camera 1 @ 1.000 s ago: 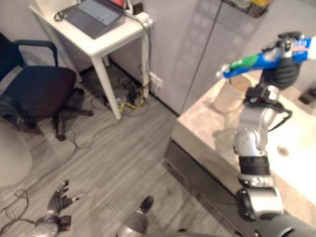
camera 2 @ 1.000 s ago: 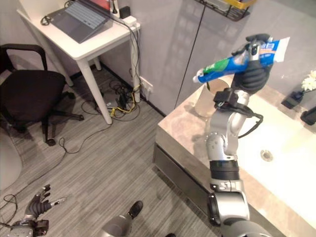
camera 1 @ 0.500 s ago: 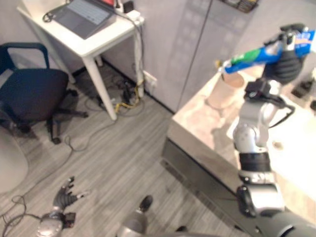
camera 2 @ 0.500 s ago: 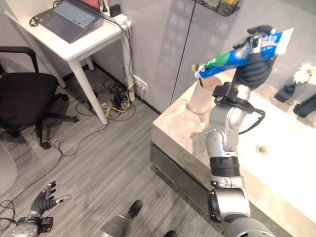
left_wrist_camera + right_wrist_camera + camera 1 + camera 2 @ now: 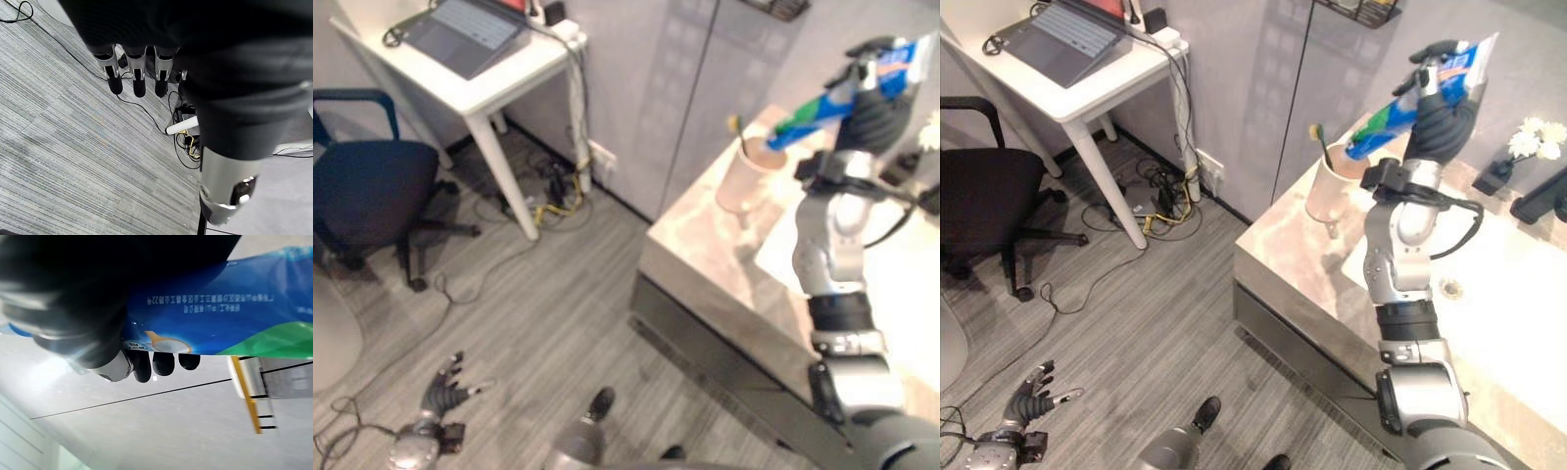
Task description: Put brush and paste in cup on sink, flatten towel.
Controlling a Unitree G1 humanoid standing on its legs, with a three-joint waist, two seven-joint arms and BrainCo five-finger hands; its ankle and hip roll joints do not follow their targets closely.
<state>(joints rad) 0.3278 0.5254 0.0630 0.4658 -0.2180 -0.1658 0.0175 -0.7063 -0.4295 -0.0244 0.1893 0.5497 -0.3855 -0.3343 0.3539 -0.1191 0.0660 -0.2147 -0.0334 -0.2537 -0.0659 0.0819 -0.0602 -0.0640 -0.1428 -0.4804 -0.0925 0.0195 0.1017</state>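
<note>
The right arm is raised upright over the counter, and the right hand is held high beside the cup. The paste is gripped in curled fingers, tilted, with its lower end pointed down at the cup's rim and its flat end kept up above the hand. The brush is seen standing in the cup, head up. The cup is set on the counter's far corner, just beside the basin. The left hand is hung low over the floor, well apart from the cup, its fingers held straight and spread, with nothing grasped.
</note>
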